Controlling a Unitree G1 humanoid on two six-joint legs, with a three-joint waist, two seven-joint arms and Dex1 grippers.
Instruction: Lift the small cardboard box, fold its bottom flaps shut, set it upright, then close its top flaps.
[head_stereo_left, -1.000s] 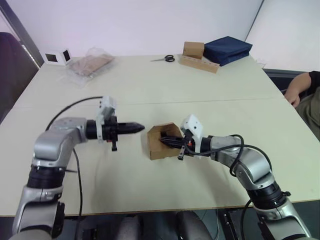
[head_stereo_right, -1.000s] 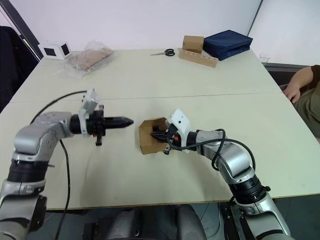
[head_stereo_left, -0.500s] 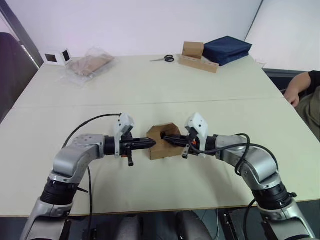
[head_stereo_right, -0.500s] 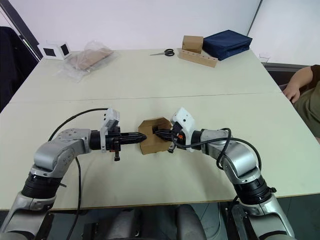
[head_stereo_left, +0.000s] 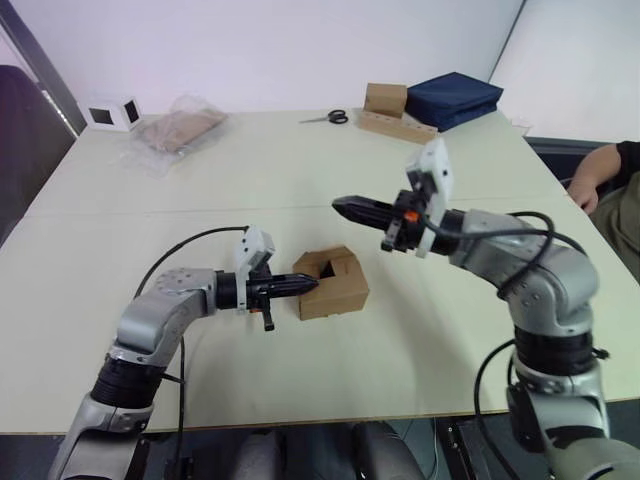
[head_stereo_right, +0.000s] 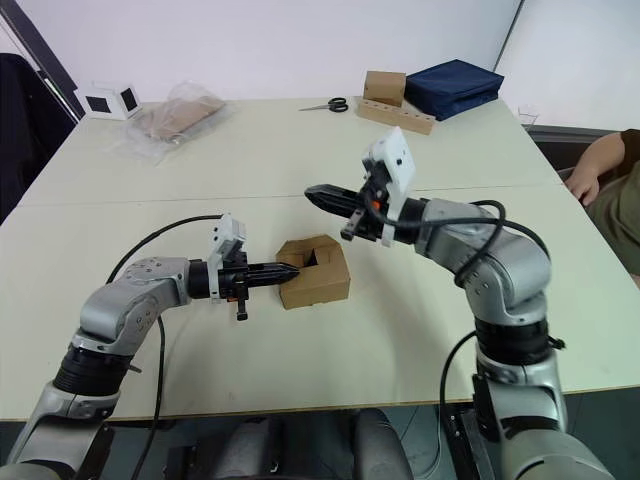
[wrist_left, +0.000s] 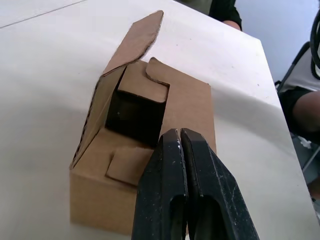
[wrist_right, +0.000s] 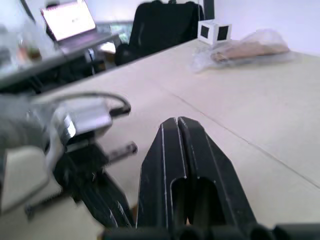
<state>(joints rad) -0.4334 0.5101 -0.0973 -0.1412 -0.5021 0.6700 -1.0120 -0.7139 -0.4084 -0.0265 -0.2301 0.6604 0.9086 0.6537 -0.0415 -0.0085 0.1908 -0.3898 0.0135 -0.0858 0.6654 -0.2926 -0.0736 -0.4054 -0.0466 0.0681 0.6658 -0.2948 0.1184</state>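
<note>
- The small cardboard box (head_stereo_left: 333, 283) sits on the table (head_stereo_left: 300, 180), well back from the front edge and about midway between the two arms.
- Its upper side is partly open: a dark square hole shows between the flaps, and in the left wrist view one long flap (wrist_left: 135, 40) stands up and leans away from the opening.
- The left gripper (head_stereo_left: 310, 284) lies low and level, reaching in from the robot's left. Its two black fingers are pressed together with nothing between them, and their tip rests against the near left side of the box, at the edge of the top.
- The right gripper (head_stereo_left: 340, 205) hangs in the air above the table, higher than the box and beyond it, pointing toward the robot's left. Its fingers are pressed together too, holding nothing, and it is clear of the box.
- At the far side of the table there are scissors (head_stereo_left: 327, 117), a brown box with a long holed strip (head_stereo_left: 397, 113), and a dark blue bag (head_stereo_left: 455, 98).
- Toward the far left corner lie a clear plastic bag of brown cardboard (head_stereo_left: 182, 130) and a small white cube (head_stereo_left: 113, 113).
- A person's arm (head_stereo_left: 606, 172) shows at the right edge, beside the table.
</note>
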